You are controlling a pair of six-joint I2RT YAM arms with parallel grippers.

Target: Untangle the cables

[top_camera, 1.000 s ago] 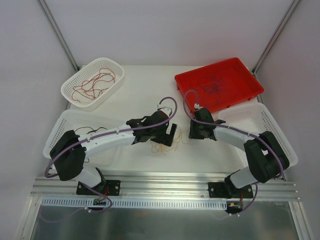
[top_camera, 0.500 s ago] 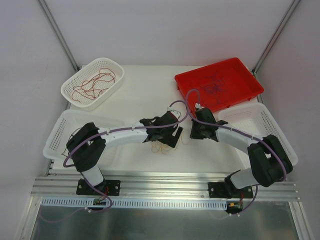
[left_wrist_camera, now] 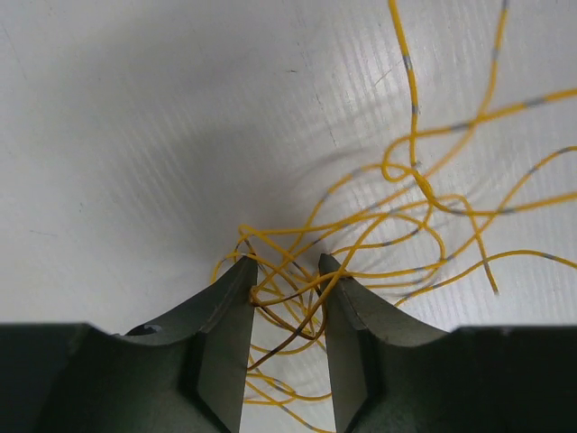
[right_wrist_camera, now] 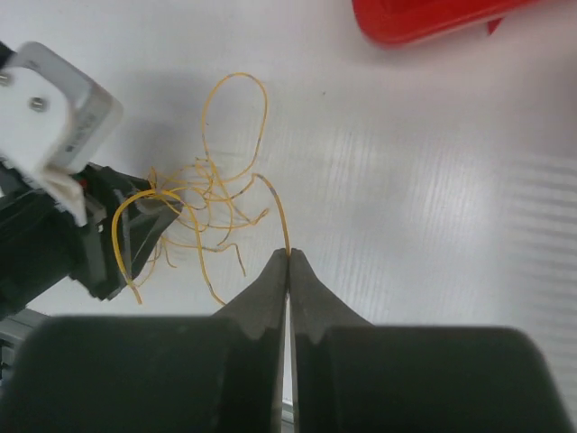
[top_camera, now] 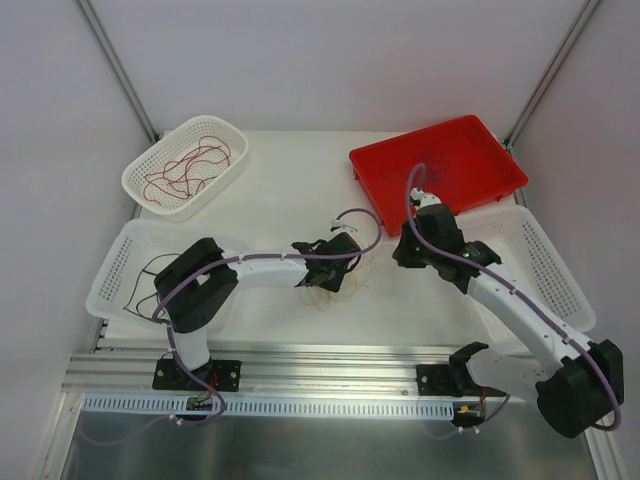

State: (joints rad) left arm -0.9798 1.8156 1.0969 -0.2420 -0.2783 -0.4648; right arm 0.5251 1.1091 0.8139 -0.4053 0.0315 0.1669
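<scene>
A loose tangle of thin yellow cables (top_camera: 325, 293) (left_wrist_camera: 424, 189) (right_wrist_camera: 212, 194) lies on the white table between the two arms. My left gripper (top_camera: 334, 279) (left_wrist_camera: 287, 263) is down on the tangle. Its jaws stand partly apart, with several yellow strands looped in the gap and touching the fingertips (left_wrist_camera: 243, 275). My right gripper (top_camera: 402, 258) (right_wrist_camera: 288, 253) is raised to the right of the tangle and shut on one yellow strand (right_wrist_camera: 275, 203) that arches back to the clump. The left gripper (right_wrist_camera: 135, 239) shows at the left of the right wrist view.
A white basket (top_camera: 232, 158) at the back left holds red wires (top_camera: 190, 165). A red tray (top_camera: 490, 160) (right_wrist_camera: 424, 18) at the back right holds dark wires. Long white baskets (top_camera: 115, 265) (top_camera: 550, 255) flank the arms; the left one holds black wire (top_camera: 150, 272).
My left gripper has come down onto the yellow tangle and its jaws have narrowed around it. My right gripper has shut on a strand and pulled up and to the right.
</scene>
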